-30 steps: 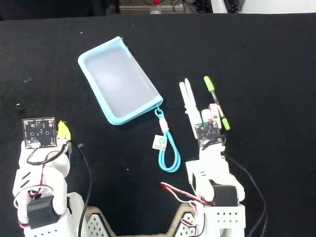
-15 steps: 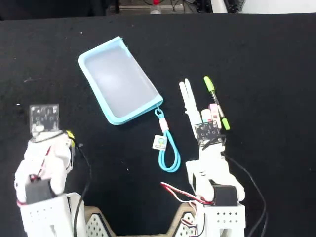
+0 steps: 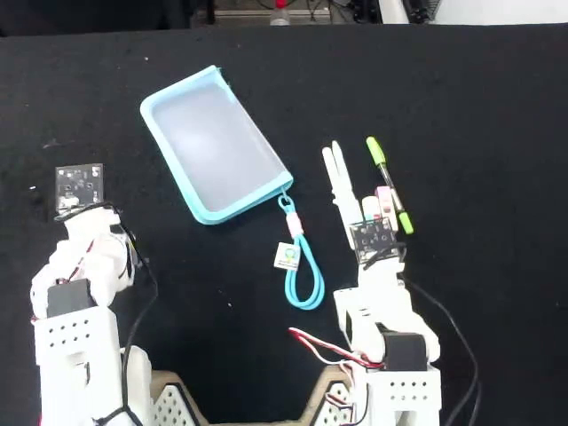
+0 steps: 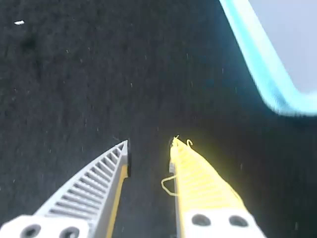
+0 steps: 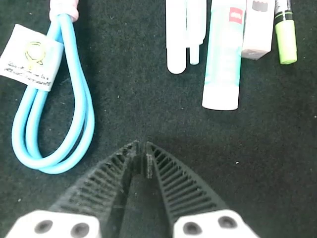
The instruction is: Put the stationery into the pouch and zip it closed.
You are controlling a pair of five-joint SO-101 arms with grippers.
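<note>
plain black bench (image 3: 497, 106) right across, matte cloth look, a bit of room clutter past the far edge. pouch (image 3: 213, 142) lying flat on the left arm's side, angled with the zip end and its blue strap (image 3: 302, 266) trailing toward the middle, probably for reach from either arm; no telling open or zipped from here. stationery all outside it: white pens (image 3: 337, 173), glue stick (image 5: 224, 64), small eraser-ish block (image 5: 257, 29) and green highlighter (image 3: 388, 182) side by side in a tidy row just ahead of the right arm, apart from the pouch, looks staged for easy one-at-a-time picking. right tool (image 5: 142, 146) pinched closed with nothing in it, pointed at bare cloth between strap and glue stick. left tool (image 4: 149, 145) parted a little, empty, low over bare cloth near the pouch's teal edge, guessing there to steady or open it. nothing packed, whole job ahead.
</note>
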